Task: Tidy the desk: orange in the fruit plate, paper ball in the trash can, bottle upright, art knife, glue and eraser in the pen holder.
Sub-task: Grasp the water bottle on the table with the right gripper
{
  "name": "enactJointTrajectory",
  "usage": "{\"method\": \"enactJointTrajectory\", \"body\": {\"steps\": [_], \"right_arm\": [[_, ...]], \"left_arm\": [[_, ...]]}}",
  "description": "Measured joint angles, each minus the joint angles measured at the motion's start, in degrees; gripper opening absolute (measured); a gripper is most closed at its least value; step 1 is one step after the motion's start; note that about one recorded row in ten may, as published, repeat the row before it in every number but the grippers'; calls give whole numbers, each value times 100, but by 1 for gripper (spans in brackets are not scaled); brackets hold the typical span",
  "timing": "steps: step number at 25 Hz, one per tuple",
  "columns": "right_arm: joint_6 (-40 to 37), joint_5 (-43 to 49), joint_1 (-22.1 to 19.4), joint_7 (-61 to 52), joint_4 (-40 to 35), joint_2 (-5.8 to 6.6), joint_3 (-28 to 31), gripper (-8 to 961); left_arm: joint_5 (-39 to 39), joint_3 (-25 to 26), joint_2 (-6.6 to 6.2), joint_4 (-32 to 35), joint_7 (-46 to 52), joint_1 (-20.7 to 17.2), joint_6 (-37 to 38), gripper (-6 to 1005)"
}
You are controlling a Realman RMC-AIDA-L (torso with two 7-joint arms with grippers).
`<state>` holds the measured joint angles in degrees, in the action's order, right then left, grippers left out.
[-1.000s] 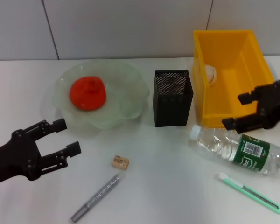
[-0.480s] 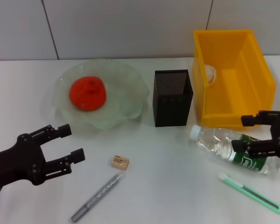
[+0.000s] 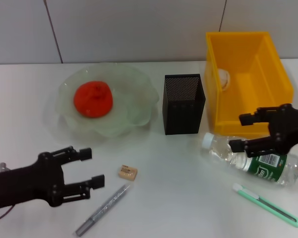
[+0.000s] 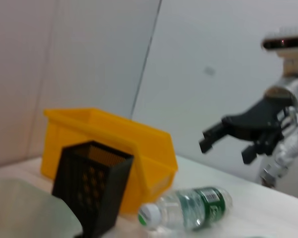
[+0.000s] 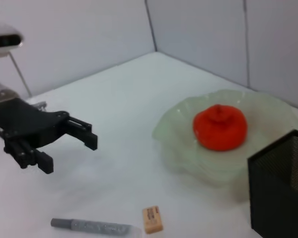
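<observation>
Landmark: pen holder (image 3: 184,103), upright on the white worktop (image 3: 179,188).

Right gripper (image 3: 241,133): jaws wide open, holding nothing, poised over the bottle (image 3: 251,159), which lies on its side in front of the trash can (image 3: 247,82).

Left gripper (image 3: 93,167): jaws wide open, empty, beside the eraser (image 3: 127,172) and the glue (image 3: 103,209).

Orange (image 3: 93,99): in the fruit plate (image 3: 139,101), left of the pen holder.

Art knife (image 3: 266,205): flat on the worktop, just in front of the bottle.

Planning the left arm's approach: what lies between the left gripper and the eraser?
In the head view, only bare desk separates the open left gripper from the eraser.
</observation>
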<state>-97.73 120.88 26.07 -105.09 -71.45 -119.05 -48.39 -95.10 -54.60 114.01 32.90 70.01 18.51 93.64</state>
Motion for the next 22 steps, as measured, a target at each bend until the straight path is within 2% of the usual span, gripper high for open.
{"method": "enactJointTrajectory", "body": {"steps": [5, 13, 18, 20, 22], "right_arm": [[3, 469, 268, -579, -512, -3, -498, 838], [-211, 1309, 784, -1801, -1184, 1, -953, 839], [-369, 2065, 1232, -2422, -1253, 3, -1262, 839], [-512, 2572, 1564, -2702, -1144, 4, -1447, 839], [-534, 2721, 1644, -2800, -1121, 4, -1524, 839]], "left_arm": [[-241, -8, 10, 195, 287, 51, 67, 809], [-264, 10, -38, 619, 553, -60, 534, 809], [-309, -12, -75, 634, 676, 12, 616, 804], [-315, -27, -83, 638, 711, 50, 656, 802], [-424, -23, -45, 641, 737, 147, 732, 802]]}}
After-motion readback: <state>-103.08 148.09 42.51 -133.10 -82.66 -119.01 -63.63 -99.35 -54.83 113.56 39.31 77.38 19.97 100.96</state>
